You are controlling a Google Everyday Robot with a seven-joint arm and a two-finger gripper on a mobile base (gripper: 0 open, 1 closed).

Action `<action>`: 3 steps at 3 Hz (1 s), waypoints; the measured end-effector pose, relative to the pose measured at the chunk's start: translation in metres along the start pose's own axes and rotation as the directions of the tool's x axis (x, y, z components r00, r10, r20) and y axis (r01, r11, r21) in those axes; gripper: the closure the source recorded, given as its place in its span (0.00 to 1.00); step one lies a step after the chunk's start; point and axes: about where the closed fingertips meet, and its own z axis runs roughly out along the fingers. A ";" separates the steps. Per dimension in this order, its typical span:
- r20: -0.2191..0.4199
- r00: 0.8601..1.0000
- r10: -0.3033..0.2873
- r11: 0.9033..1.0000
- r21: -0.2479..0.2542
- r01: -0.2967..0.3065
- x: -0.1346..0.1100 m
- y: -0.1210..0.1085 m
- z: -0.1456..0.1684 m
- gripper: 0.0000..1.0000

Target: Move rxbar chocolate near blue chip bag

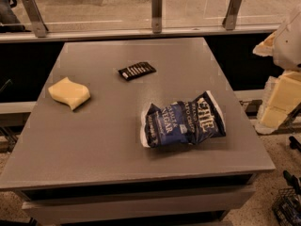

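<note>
Far L on the grey surface [94, 140]: pale yellow wavy sponge [69, 93]. It's well apart from everything else, not my concern, no reason to pass over it.

Next, toward the far middle: the rxbar chocolate [137, 70]. It lies flat w/ white lettering up, skewed on a diagonal, nothing touching it. It's not picked up yet, so by my reading the step in hand is the reach and grasp.

How I'd do it well: come down from straight above, turn the wrist to match the skew and close across the bar's short width, not its length. The wrapper is thin and prob. slippery, so go low, nearly to the surface, before closing; too high and I'd pinch air.

R of centre, nearer the front: the blue chip bag [183, 121], crinkled and puffy, largest item. There's a clear gap btwn it and the bar. Best drop spot looks like the bare patch just beside the bag's upper-L edge. Lift only a little, set down w/o nudging the bag, since foil slides easily.

Far R edge: my gripper [289, 39], a white bulk raised off to the side of the surface, well apart from the bar. It's released, not clenched.
</note>
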 end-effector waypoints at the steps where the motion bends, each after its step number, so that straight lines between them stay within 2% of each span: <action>1: 0.000 1.000 0.000 1.000 0.000 0.000 0.000 0.000 0.000 0.00; 2: 0.012 1.000 -0.019 1.000 0.012 0.019 -0.004 0.000 -0.004 0.00; 3: 0.050 0.993 -0.102 0.994 0.032 0.101 -0.014 0.005 -0.012 0.00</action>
